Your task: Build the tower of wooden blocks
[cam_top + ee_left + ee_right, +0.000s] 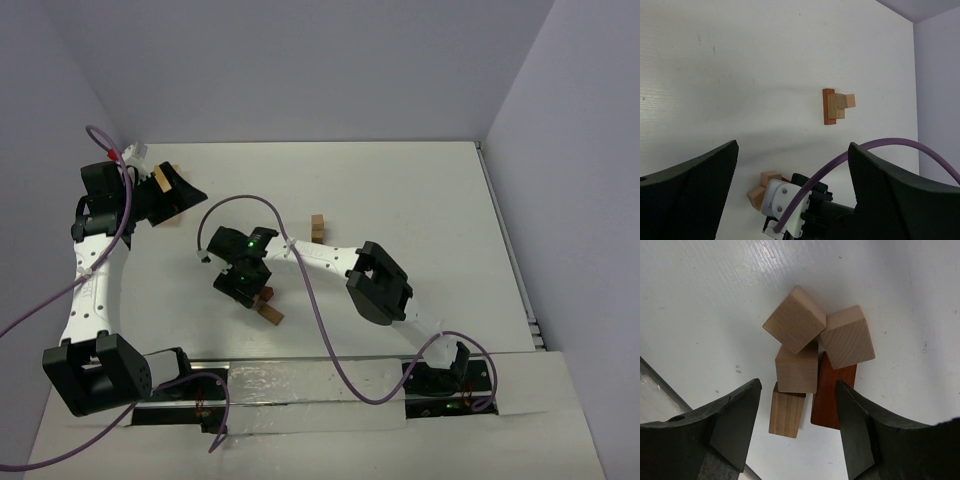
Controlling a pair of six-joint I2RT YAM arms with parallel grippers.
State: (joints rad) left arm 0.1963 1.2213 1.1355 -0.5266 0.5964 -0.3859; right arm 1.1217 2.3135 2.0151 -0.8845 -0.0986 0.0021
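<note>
A loose pile of wood blocks [798,370] lies under my right gripper [797,389]: a tan cube [794,320] and another tan cube [847,337] rest on a third tan cube, a brown brick [786,410] and a reddish brick [832,400]. The right gripper is open, its jaws standing either side of the pile above it, and touches nothing. In the top view it [250,288] hovers over the pile [270,312]. The short tower [317,228] stands mid-table; the left wrist view shows its reddish base [828,106] with tan blocks on it. My left gripper [185,195] is open and empty at the back left.
A tan wooden piece [160,178] shows beside the left gripper, mostly hidden by it. A purple cable [300,270] loops over the right arm and crosses the left wrist view [875,146]. The walls close in at the back and right.
</note>
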